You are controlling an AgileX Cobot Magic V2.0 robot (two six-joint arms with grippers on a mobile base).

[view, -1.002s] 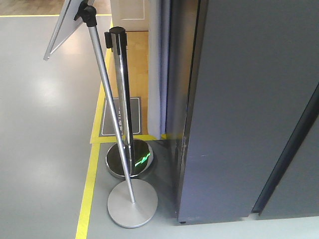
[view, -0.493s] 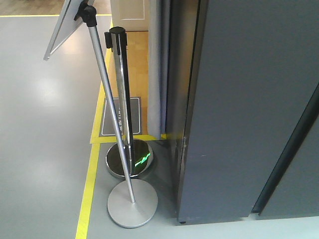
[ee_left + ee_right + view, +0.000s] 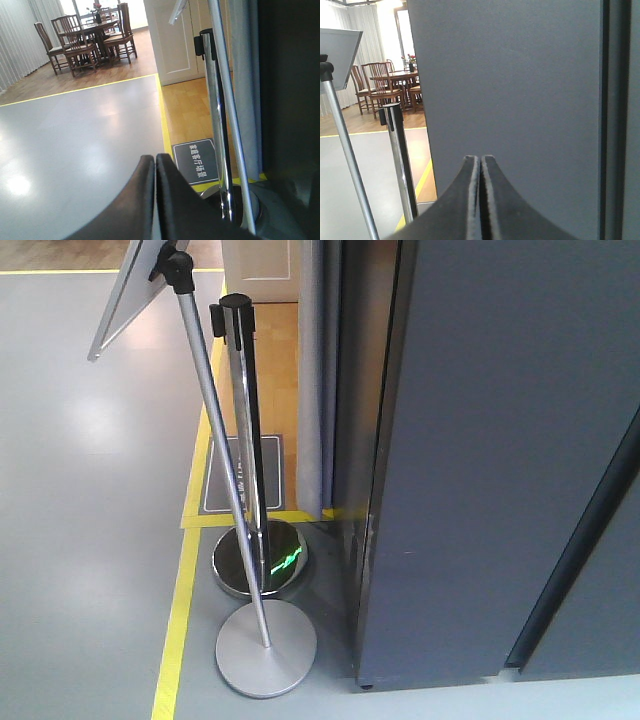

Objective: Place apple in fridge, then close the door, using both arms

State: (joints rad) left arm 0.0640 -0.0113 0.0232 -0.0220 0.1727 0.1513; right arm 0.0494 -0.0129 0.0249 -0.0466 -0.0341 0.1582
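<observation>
Two hands are shown, each from its own wrist camera, and both are pressed together with nothing between the fingers: the left hand point(image 3: 155, 162) at 6 o'clock of its view, and the right hand point(image 3: 480, 162) at 6 o'clock of its own. The right hand is pointed at the dark grey outer face of the door point(image 3: 510, 85), which fills that view from 12 to 4 o'clock; whether contact is made cannot be told. In the front view the same door point(image 3: 500, 440) is seen at 3 o'clock as a tall grey slab, with the fridge point(image 3: 355, 390) body just beside it at 1 o'clock. The apple is not seen in any view. A chrome barrier post point(image 3: 243, 430) with a round mirrored base is set at 9 o'clock of the fridge, and a tilted sign stand point(image 3: 215, 450) on a flat grey disc is placed just in front of it. Yellow floor tape point(image 3: 178, 630) is run along the grey floor point(image 3: 90, 520) at 7 o'clock. A floor sign point(image 3: 196, 161) is seen past the left hand, and a dining table with chairs point(image 3: 87, 35) at 11 o'clock.
</observation>
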